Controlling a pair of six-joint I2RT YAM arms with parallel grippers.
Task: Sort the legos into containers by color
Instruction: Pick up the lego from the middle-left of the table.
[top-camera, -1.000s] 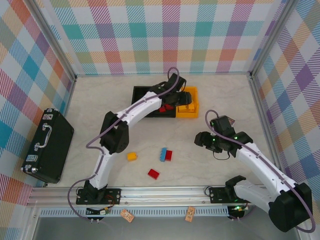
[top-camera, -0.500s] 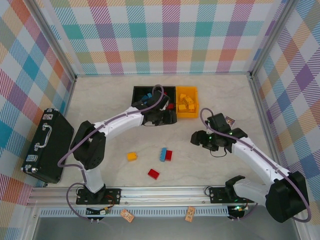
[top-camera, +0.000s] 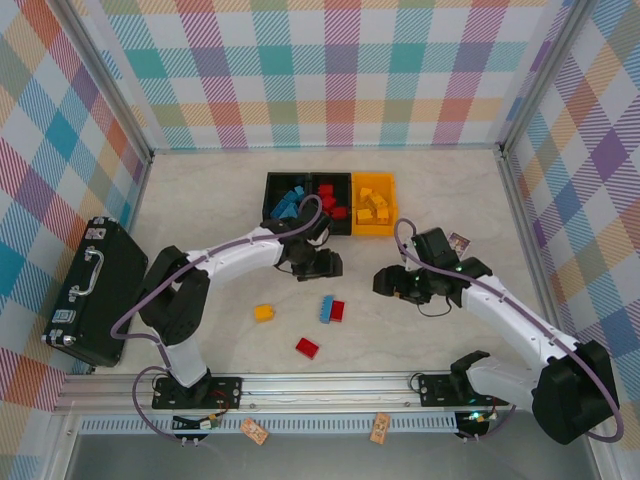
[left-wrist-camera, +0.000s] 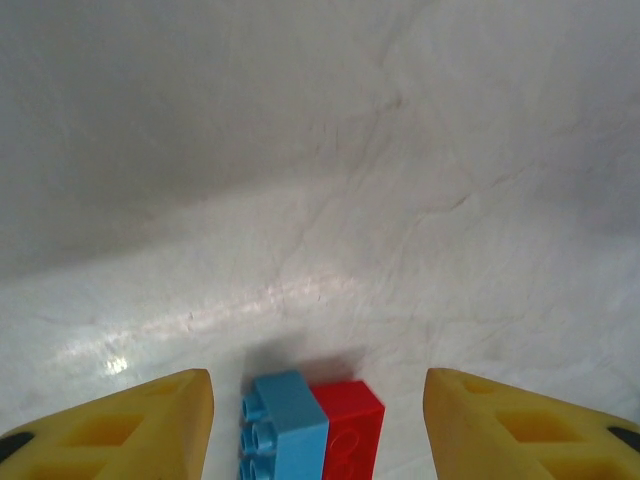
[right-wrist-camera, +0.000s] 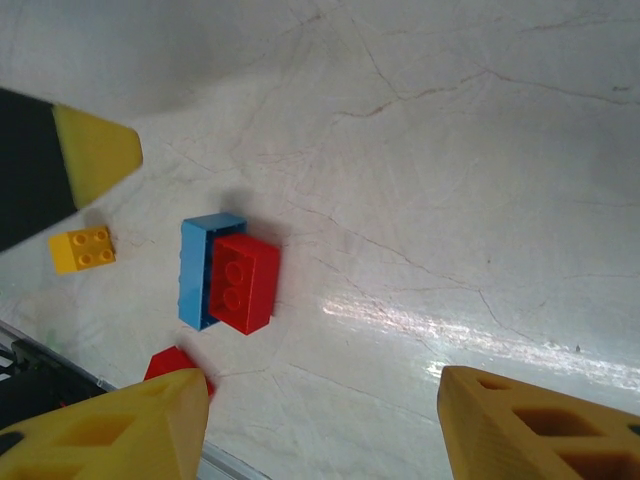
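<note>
Three joined containers stand at the back: a black one (top-camera: 270, 186) holding blue legos, a black one (top-camera: 343, 183) holding red legos, and a yellow-orange one (top-camera: 389, 207) holding yellow legos. Loose on the table lie a blue brick (top-camera: 326, 309) pressed against a red brick (top-camera: 338, 310), a yellow brick (top-camera: 264, 313) and another red brick (top-camera: 307, 347). My left gripper (top-camera: 322, 267) hangs open just behind the pair; the blue brick (left-wrist-camera: 288, 425) and red brick (left-wrist-camera: 350, 430) lie between its fingers (left-wrist-camera: 130, 425), lower down. My right gripper (top-camera: 388, 283) is open and empty, to the right of the pair (right-wrist-camera: 243, 282).
A black suitcase (top-camera: 95, 290) with a handle lies at the left edge. A small card (top-camera: 459, 241) sits right of the bins. Metal frame rails and checked walls close in the table. The left gripper's yellow fingertip (right-wrist-camera: 95, 155) shows in the right wrist view.
My left arm has drawn back from over the containers toward the blue and red pair, its jaws empty. The right gripper has crept a little to the left.
</note>
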